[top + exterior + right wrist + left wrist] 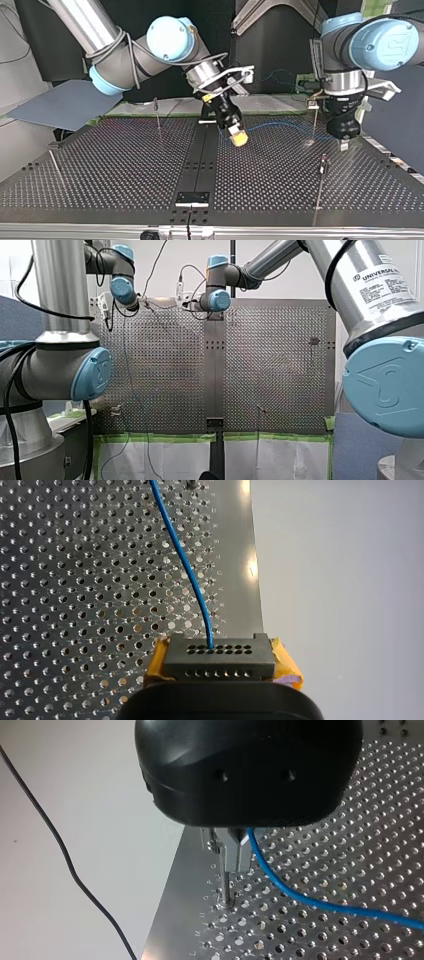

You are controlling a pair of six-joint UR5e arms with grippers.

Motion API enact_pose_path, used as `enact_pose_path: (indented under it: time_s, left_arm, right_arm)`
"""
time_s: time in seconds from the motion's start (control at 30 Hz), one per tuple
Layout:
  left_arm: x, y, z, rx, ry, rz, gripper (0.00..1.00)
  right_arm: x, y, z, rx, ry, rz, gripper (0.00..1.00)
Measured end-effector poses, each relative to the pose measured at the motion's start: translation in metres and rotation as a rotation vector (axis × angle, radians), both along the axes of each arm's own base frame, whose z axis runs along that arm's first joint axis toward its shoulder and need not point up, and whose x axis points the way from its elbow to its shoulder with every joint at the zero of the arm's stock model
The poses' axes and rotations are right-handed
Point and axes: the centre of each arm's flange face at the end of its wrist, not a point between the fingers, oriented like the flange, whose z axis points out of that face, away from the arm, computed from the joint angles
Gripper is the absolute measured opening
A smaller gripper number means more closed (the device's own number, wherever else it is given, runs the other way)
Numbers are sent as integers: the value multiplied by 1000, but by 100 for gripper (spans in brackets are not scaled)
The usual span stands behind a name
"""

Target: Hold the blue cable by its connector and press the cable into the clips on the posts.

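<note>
My right gripper [239, 136] hangs tilted over the middle of the perforated plate. Its yellow pads are shut on the black connector [218, 657]. The blue cable [185, 565] leaves the connector's face and runs away over the plate. In the top view the blue cable [280, 125] sags from that connector toward my left gripper [344, 144] at the view's right. My left gripper's metal fingers [231, 865] are shut with their tip above the plate. The blue cable [300, 897] comes out right at them and curves away across the holes.
Thin posts stand on the plate: one [157, 112] at the top view's left, one [322, 172] in front of my left gripper, one [315, 120] just behind it. A black wire [65, 865] hangs off the plate's edge. A dark centre strip [200, 155] divides the plate.
</note>
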Motion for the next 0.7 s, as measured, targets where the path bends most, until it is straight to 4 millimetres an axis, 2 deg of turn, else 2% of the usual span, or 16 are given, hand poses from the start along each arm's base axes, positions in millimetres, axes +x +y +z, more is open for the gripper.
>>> enact_pose_path:
  time_s: [0.23, 0.53, 0.7]
  left_arm:
    - [15, 0, 0, -5, -14, -10, 0]
    - [26, 2, 10, -13, -33, -15, 0]
    - [34, 3, 1, -10, -6, -19, 0]
  right_arm:
    - [-3, -6, 1, 16, -16, -6, 0]
    - [-9, -19, 4, 21, -31, -23, 0]
    - [-11, -24, 4, 21, -32, -30, 0]
